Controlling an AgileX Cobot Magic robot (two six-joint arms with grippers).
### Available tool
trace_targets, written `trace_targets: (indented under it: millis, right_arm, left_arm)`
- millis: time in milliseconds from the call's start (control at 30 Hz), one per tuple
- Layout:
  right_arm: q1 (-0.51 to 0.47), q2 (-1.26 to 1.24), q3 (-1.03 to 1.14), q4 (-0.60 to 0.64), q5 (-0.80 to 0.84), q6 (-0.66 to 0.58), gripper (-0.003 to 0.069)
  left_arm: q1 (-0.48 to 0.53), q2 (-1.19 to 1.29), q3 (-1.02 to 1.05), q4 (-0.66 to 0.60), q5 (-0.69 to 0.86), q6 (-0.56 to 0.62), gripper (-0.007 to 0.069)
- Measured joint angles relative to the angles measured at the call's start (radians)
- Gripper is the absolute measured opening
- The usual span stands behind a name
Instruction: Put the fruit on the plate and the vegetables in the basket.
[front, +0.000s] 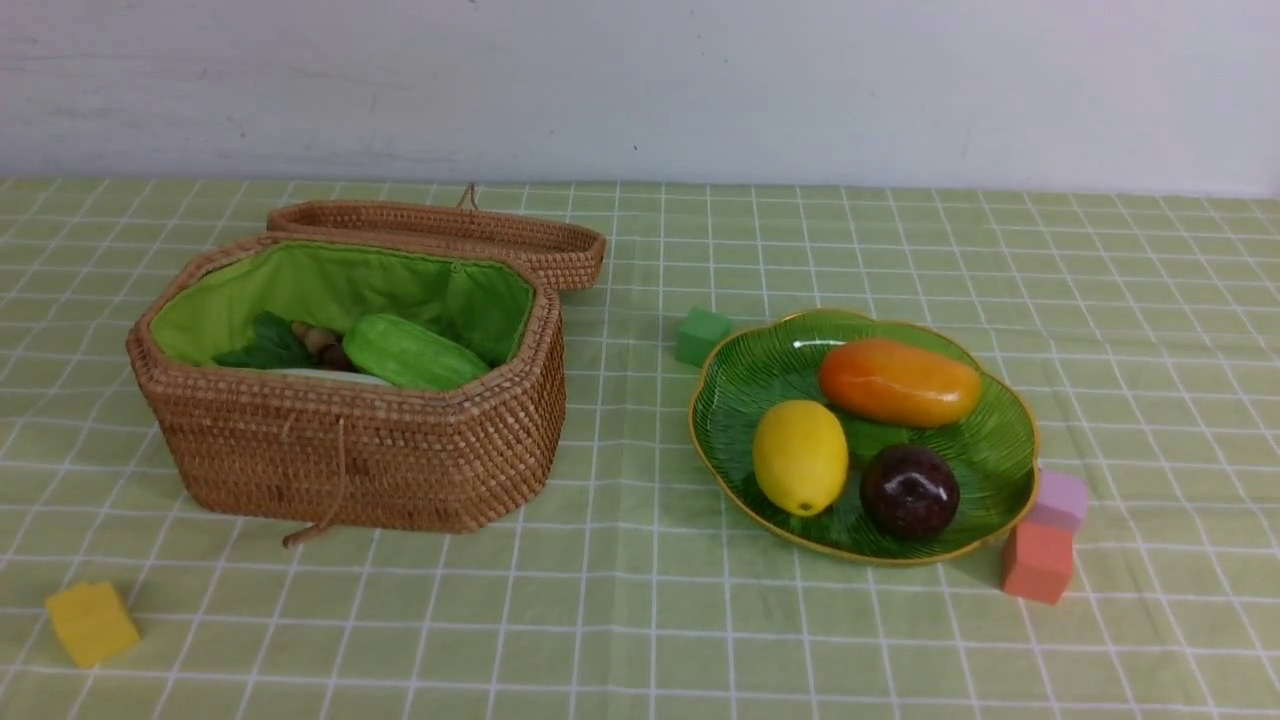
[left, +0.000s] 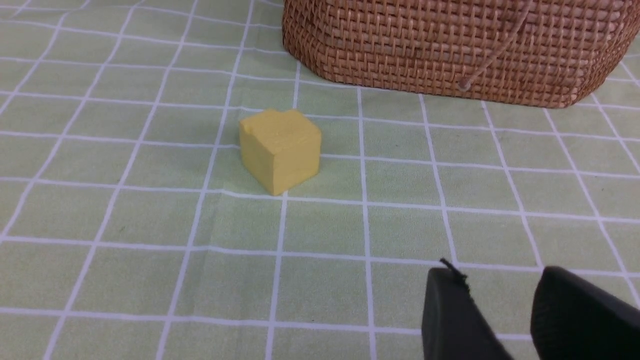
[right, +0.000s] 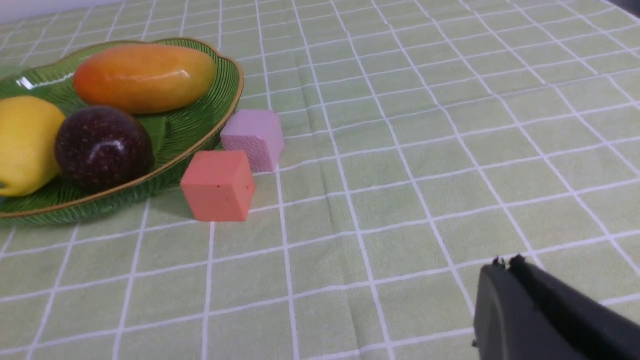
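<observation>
The fruit lies on the green plate (front: 760, 375): a yellow lemon (front: 800, 457), an orange mango (front: 900, 382) and a dark purple ball (front: 910, 492). The brown wicker basket (front: 350, 450) stands open at the left, its lid (front: 440, 225) folded back. Inside it I see a light-green gourd (front: 412, 352), green leaves (front: 265, 345) and a strip of white radish (front: 330, 375); the other vegetables are hidden. My left gripper (left: 500, 275) hangs open and empty over the cloth in front of the basket (left: 450, 45). My right gripper (right: 507, 262) is shut and empty, off to the side of the plate (right: 200, 140). Neither arm shows in the front view.
A yellow foam cube (front: 90, 622) sits front left, close to my left gripper in the wrist view (left: 280, 150). A green cube (front: 702, 335) lies behind the plate. A pink cube (front: 1058, 498) and an orange cube (front: 1038, 560) touch the plate's right rim.
</observation>
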Motion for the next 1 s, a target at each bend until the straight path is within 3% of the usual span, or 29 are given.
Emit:
trace_targets:
  millis: [200,1000]
  right_arm:
    - [0.0,0.0,0.0,0.014,0.0,-0.106,0.0012]
    - [0.0,0.0,0.0,0.014,0.0,-0.117,0.0031]
  left_arm:
    - [0.0,0.0,0.0,0.0,0.0,0.0,0.0238]
    - [0.0,0.0,0.0,0.0,0.0,0.0,0.0238]
